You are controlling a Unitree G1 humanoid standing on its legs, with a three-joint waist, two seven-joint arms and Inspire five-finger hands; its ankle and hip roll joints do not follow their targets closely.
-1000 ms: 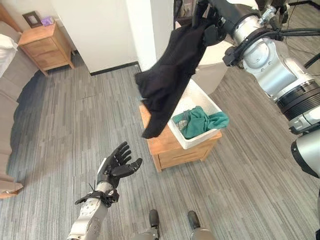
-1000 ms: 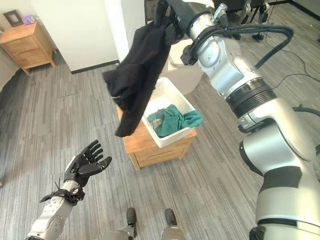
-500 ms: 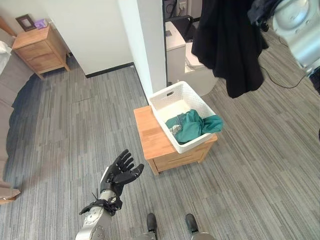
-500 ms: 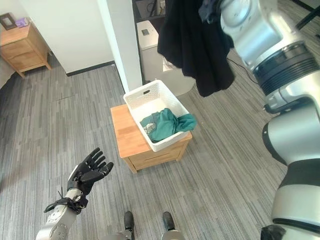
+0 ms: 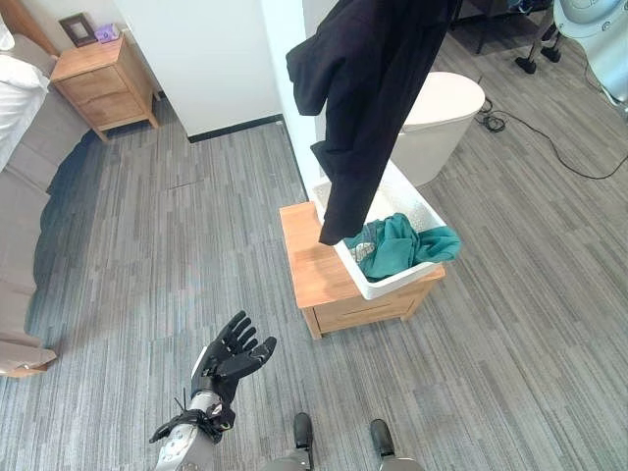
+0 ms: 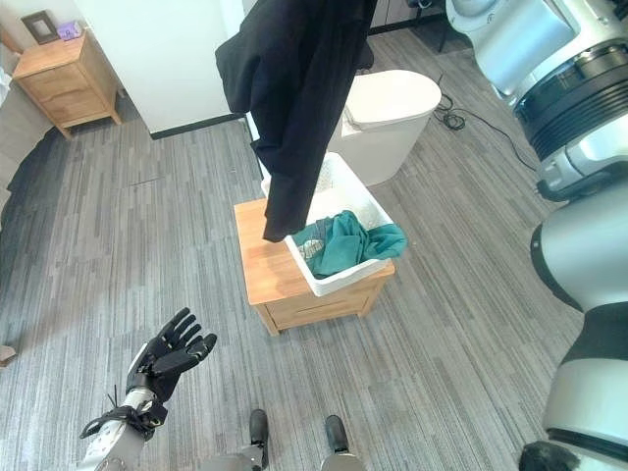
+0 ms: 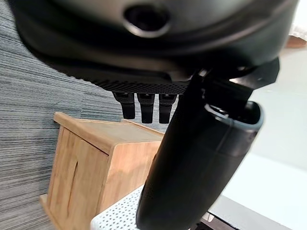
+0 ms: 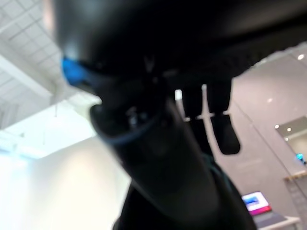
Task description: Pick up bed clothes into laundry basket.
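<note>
Black garment (image 5: 368, 108): hangs high in the air, draped full length from above; its lower tip sits over the near-left rim of the basket, from the head views. It is not yet inside.
Laundry basket (image 5: 412, 280): white, perforated walls, standing on a small wooden cabinet (image 5: 312, 273) in the middle of the grey plank floor (image 5: 167, 255).
Basket contents: one teal garment (image 5: 402, 243) lies bunched in the near half, partly spilling over the right rim.
Right hand (image 8: 158, 158): raised above the head cameras' field; its wrist view shows a thumb and straight dark fingers against a ceiling, with dark cloth close by. Whether it pinches the black garment cannot be told from these views.
Left hand (image 5: 232, 356): low at the robot's left, palm inward, fingers spread and relaxed, holding nothing, well apart from the cabinet.
Surroundings: wooden nightstand (image 5: 103, 83) at the far left beside the bed edge (image 5: 25, 177); white rounded seat (image 5: 442, 123) behind the basket.
Progress estimate: one item deposited; the second is suspended over the basket.
Remaining work: lower the black garment and release it so all the cloth lands inside the walls; then check the bed for further pieces.
Risk: the long hanging tail may drape over the rim or onto the cabinet top.
</note>
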